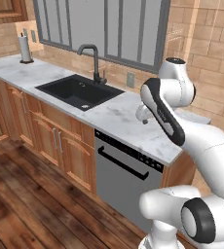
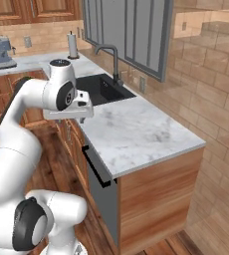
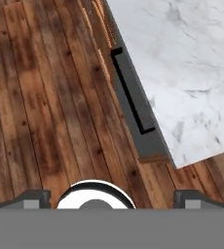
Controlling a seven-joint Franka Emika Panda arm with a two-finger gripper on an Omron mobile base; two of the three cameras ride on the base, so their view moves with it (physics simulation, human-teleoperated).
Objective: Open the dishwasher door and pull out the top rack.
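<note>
Hand view: the dishwasher door (image 3: pixel 138 109) is seen shut under the counter (image 3: pixel 192 63) edge, toward 1 o'clock from the tool (image 3: pixel 112 197), whose tips are spread wide on nothing. The door is judged stiff, hinged and fairly heavy; its black bar handle (image 3: pixel 127 92) is best gripped mid-length.

Both base views looked forward and down from behind the arm, one from each side, sharing the marble counter (image 1: pixel 119 119), black sink (image 1: pixel 77 92) and closed dishwasher door (image 1: pixel 121 187). Hand view looked steeply down from high above, door's black bar handle (image 3: pixel 128 92) ahead of the pincer.
</note>
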